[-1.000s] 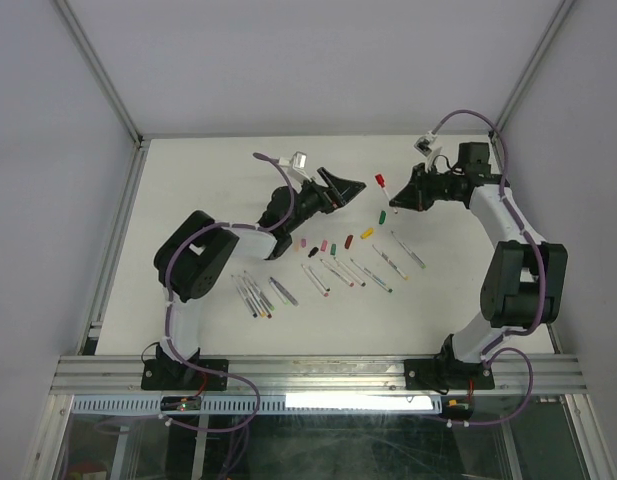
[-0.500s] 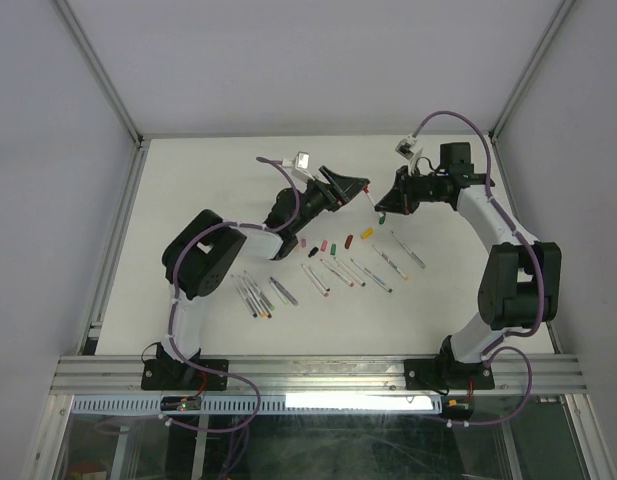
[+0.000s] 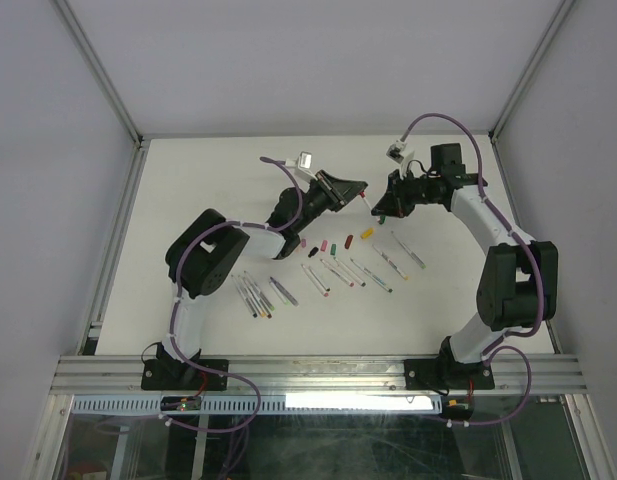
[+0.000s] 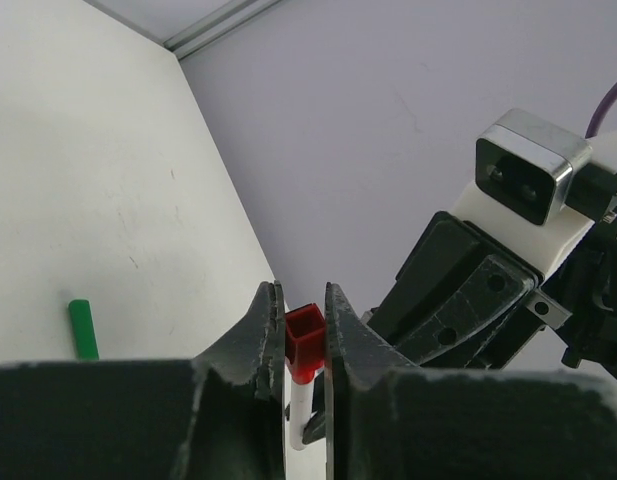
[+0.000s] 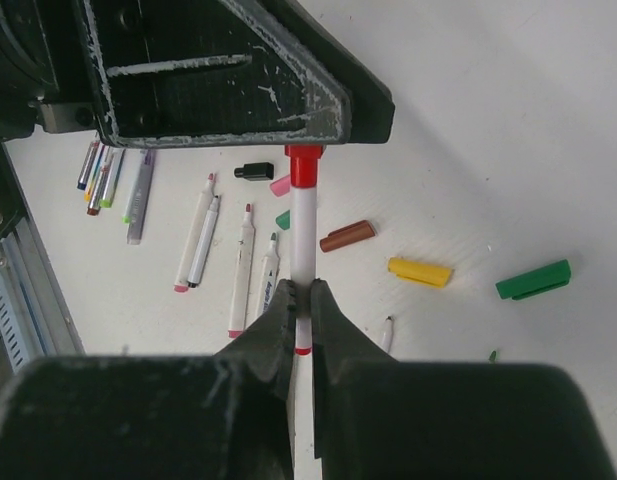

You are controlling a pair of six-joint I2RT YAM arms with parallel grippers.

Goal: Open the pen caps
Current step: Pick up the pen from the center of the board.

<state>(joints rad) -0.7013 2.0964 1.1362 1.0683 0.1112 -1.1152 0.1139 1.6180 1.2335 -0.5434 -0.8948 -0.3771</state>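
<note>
1. Red cap (image 4: pixel 304 338) sits on the end of a pen (image 5: pixel 305 230), held in the air above the far middle of the table (image 3: pixel 208 180).
2. Left gripper (image 4: pixel 302 296) is closed on the red cap, one finger on each side.
3. Right gripper (image 5: pixel 303 292) is clamped on the pen's white barrel, further down.
4. Green cap (image 5: pixel 533 280), yellow cap (image 5: pixel 420 271), brown cap (image 5: pixel 347 235) and black cap (image 5: pixel 254 171) lie loose on the table below.
5. Uncapped pens (image 5: pixel 198 235) lie just beside them.

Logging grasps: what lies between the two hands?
The white pen barrel, red cap in the left hand, other end in the right hand; right wrist view.
</note>
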